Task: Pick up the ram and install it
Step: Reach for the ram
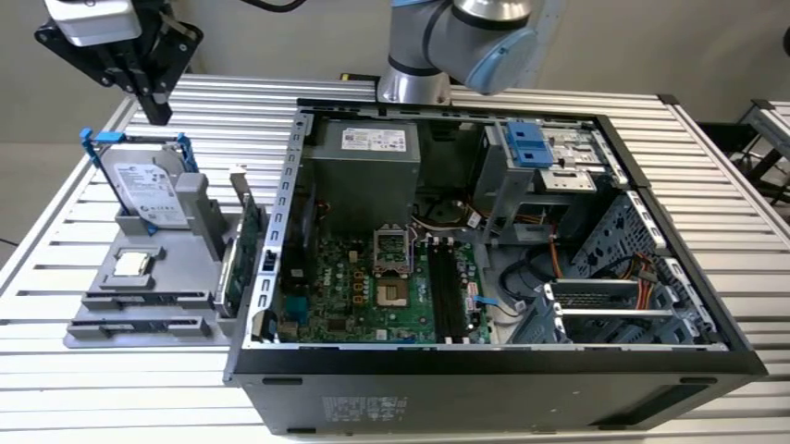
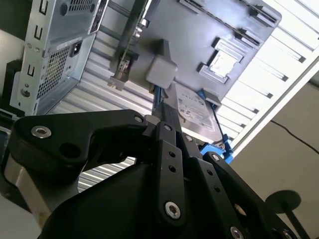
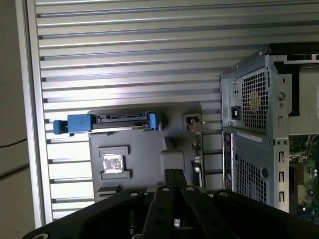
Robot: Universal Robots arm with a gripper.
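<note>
The pincer (image 1: 158, 113) is seen high at the exterior view's left, its fingers drawn together and nothing gripped between them. It is held in the air over the far end of the gray holder (image 1: 111, 296), just above the blue-framed hard drive (image 1: 142, 190) that is stood upright there. The ram (image 1: 228, 277) is found lower down, set on edge across the holder's near end, to the left of the larger green card (image 1: 253, 245). Ram and pincer are well apart, with the hard drive between them. Black memory slots (image 1: 447, 296) are seen on the board inside the case. Everything is carried on the slatted surface (image 1: 74, 388).
</note>
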